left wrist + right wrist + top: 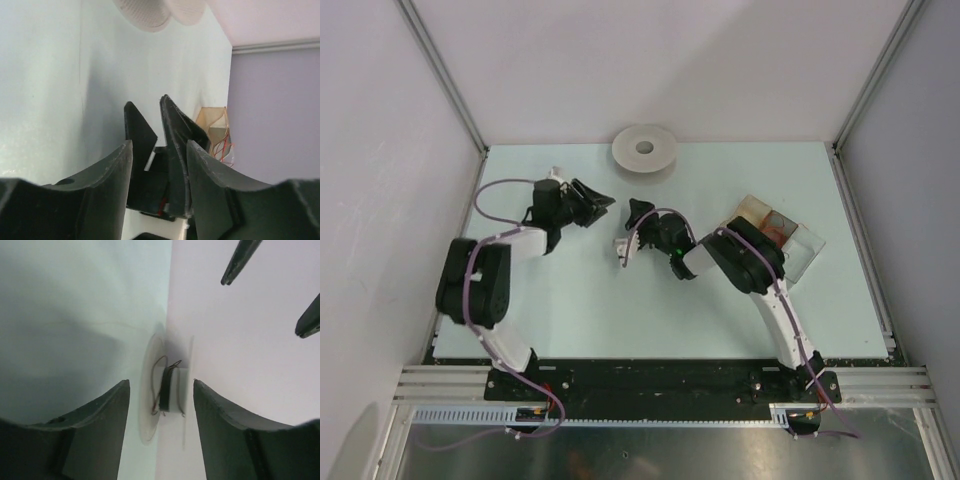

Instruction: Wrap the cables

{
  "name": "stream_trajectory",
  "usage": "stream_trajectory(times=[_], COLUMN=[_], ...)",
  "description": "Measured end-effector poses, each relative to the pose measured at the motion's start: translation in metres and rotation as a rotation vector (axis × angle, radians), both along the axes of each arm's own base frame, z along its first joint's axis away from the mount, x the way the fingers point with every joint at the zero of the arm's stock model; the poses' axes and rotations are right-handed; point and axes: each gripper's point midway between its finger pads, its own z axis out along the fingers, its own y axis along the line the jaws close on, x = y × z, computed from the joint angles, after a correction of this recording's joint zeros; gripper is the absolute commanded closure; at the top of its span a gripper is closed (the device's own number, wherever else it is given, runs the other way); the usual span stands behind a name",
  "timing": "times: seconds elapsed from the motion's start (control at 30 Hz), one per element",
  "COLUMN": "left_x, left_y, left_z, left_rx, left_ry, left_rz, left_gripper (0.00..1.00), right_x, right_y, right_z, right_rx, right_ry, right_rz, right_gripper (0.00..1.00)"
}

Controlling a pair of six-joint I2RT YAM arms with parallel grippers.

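The white spool point(645, 148) lies at the back edge of the table. In the right wrist view the spool point(150, 405) shows edge-on, with a dark band on its core and the thin dark cable point(161, 371) looping loosely off it. My right gripper point(160, 382) is open and empty, and points at the spool from a distance; it is mid-table in the top view point(636, 215). My left gripper point(602, 205) is open and empty just left of the right one. In the left wrist view point(160, 142) the right gripper's black fingers point(172, 140) stand just beyond its jaws.
A shallow box point(778, 240) holding orange-red wire sits at the right, and also shows in the left wrist view point(216, 131). The enclosure's white walls ring the table. The left gripper's fingers point(239, 261) show at the upper right of the right wrist view.
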Motion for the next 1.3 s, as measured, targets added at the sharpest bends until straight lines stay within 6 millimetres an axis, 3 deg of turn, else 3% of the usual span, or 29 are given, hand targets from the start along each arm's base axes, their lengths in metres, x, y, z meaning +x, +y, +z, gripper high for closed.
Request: stream_trajectory(times=[0.1, 0.17, 0.23, 0.4, 0.47, 0.57, 0.63, 0.73, 0.83, 0.93, 1.03, 1.13, 1.3], left_x=[-0.01, -0.019, -0.026, -0.04, -0.041, -0.045, -0.049, -0.058, -0.068, -0.082, -0.104, -0.129, -0.149], left_y=[0.011, 0.019, 0.026, 0.039, 0.043, 0.049, 0.052, 0.056, 0.058, 0.061, 0.068, 0.077, 0.087], left_z=[0.038, 0.064, 0.088, 0.156, 0.181, 0.223, 0.247, 0.265, 0.251, 0.215, 0.169, 0.137, 0.137], left_rx=[0.086, 0.156, 0.224, 0.43, 0.508, 0.624, 0.688, 0.763, 0.804, 0.818, 0.826, 0.846, 0.888], left_ry=[-0.107, -0.181, -0.244, -0.401, -0.459, -0.542, -0.588, -0.623, -0.591, -0.506, -0.388, -0.309, -0.324], left_rz=[-0.034, -0.059, -0.084, -0.177, -0.211, -0.26, -0.29, -0.331, -0.384, -0.439, -0.484, -0.502, -0.465], left_gripper=[0.27, 0.12, 0.03, 0.01, 0.01, 0.01, 0.01, 0.01, 0.01, 0.01, 0.01, 0.01, 0.01], right_x=[-0.007, -0.007, -0.01, -0.035, -0.047, -0.066, -0.074, -0.079, -0.089, -0.107, -0.133, -0.159, -0.183], right_y=[0.003, -0.001, -0.013, -0.055, -0.076, -0.109, -0.14, -0.214, -0.289, -0.342, -0.365, -0.364, -0.357], right_z=[0.035, 0.08, 0.137, 0.261, 0.292, 0.315, 0.324, 0.327, 0.318, 0.295, 0.263, 0.235, 0.228], right_rx=[0.053, 0.122, 0.212, 0.465, 0.556, 0.659, 0.724, 0.848, 0.983, 1.093, 1.152, 1.165, 1.192], right_ry=[0.047, 0.057, 0.05, 0.076, 0.124, 0.244, 0.321, 0.431, 0.525, 0.625, 0.723, 0.81, 0.859], right_rz=[-0.029, -0.064, -0.104, -0.187, -0.219, -0.267, -0.319, -0.47, -0.643, -0.782, -0.87, -0.899, -0.875], right_gripper=[0.21, 0.12, 0.05, 0.01, 0.01, 0.01, 0.01, 0.01, 0.01, 0.01, 0.01, 0.01, 0.01])
